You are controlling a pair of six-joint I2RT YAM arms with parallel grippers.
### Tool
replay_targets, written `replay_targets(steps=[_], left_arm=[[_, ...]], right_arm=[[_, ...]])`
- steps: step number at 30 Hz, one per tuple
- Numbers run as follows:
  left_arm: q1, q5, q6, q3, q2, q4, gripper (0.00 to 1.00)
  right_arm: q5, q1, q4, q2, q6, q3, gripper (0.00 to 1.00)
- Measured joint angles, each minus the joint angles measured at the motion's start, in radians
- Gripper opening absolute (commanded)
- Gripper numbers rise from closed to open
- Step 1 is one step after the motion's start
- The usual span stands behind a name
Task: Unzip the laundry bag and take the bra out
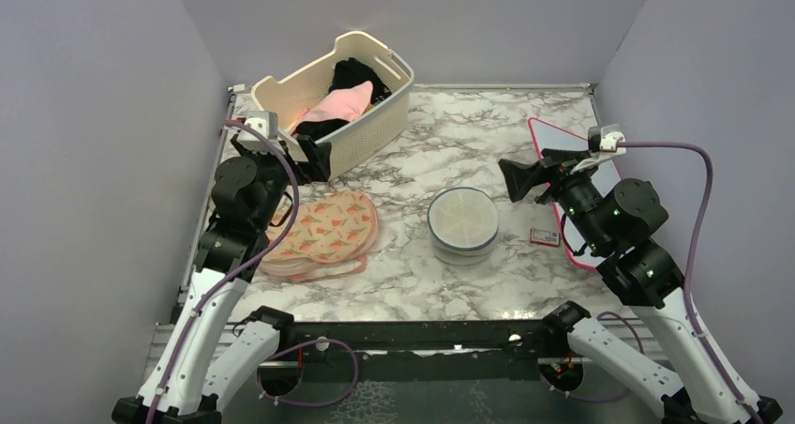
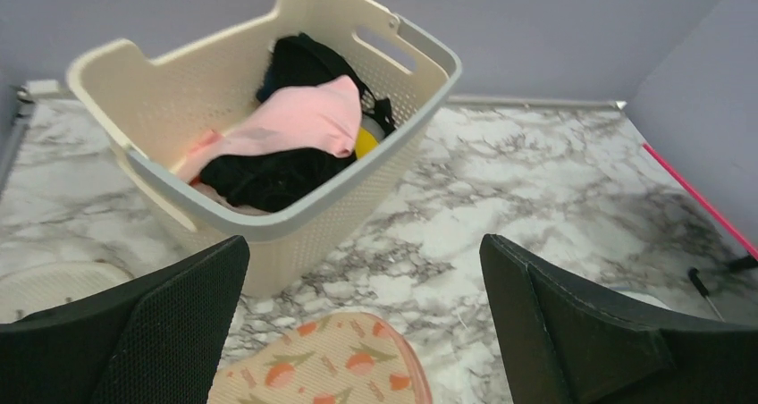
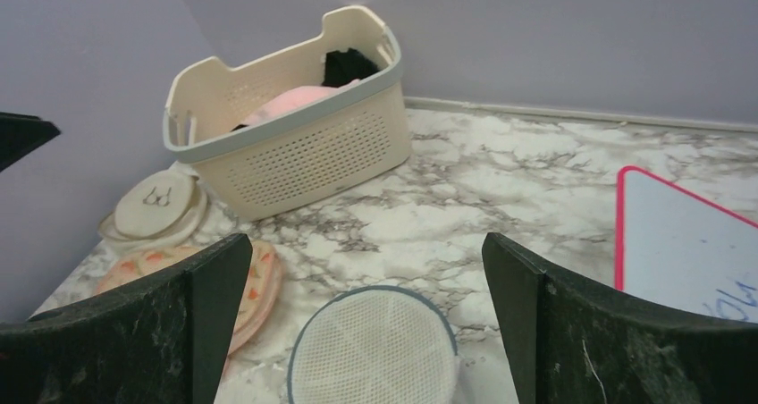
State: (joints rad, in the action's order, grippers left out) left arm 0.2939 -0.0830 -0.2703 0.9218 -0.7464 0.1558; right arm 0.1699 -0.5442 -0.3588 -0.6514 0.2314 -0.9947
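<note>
Near the middle of the marble bench sits the laundry bag, a round white mesh drum with a dark zip rim, nothing touching it. To its left, the left pincer hangs released, jaws wide, beside the cream basket of clothes at the far left corner. Just right of the bag, the right pincer is likewise spread and empty. A peach patterned pouch lies toward the left edge.

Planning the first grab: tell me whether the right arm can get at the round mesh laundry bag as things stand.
Probably yes. The laundry bag sits uncovered on the table just ahead of the right gripper, its fingers wide apart and empty; nothing lies between.
</note>
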Motion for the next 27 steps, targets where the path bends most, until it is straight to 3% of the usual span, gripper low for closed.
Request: replay_targets(steps=[9, 18, 27], left_arm=[[0.019, 0.276, -0.145, -0.015, -0.146, 0.116, 0.99], [0.287, 0.372, -0.288, -0.106, -0.308, 0.086, 0.98], [0.503, 0.366, -0.383, -0.081, -0.633, -0.029, 0.83]], right_arm=[[-0.164, 0.029, -0.045, -0.022, 0.106, 0.028, 1.0], [-0.257, 0.036, -0.087, -0.055, 0.157, 0.05, 1.0], [-0.284, 0.036, -0.158, -0.072, 0.161, 0.052, 1.0]])
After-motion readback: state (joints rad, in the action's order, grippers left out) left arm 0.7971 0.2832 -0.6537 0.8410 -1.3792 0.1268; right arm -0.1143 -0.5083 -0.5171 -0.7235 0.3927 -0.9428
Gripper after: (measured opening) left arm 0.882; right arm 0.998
